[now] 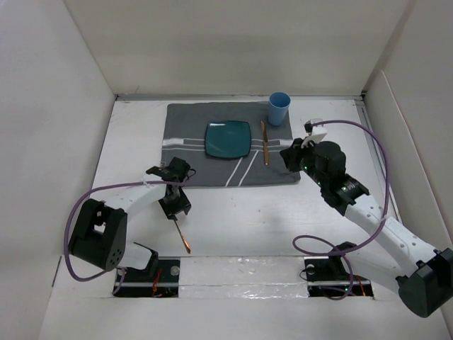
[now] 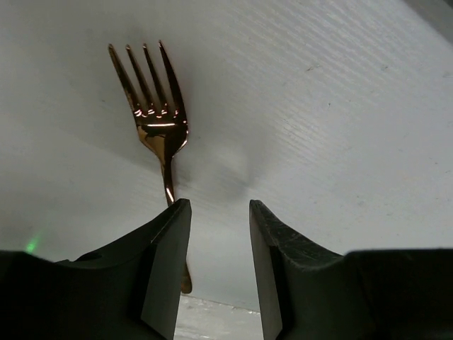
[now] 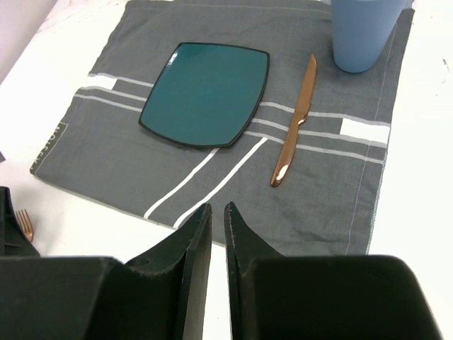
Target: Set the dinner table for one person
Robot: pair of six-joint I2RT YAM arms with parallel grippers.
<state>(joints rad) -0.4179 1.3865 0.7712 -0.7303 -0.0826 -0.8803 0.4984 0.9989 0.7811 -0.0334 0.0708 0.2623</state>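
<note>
Dinner table (image 1: 248, 212), placemat label (image 3: 53, 139) (unreadable), copper fork (image 2: 159, 120)

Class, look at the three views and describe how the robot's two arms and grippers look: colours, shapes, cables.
The left arm and right arm both have white tubular links joined by chunky black joint housings. A purple cable loops loosely along each. The left gripper and right gripper are black, each with two flat, wedge-shaped fingers.

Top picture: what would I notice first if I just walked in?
A teal plate sits in the middle of the grey placemat, a blue cup at its far right corner. A copper fork lies alone on the white table, off the mat.
</note>
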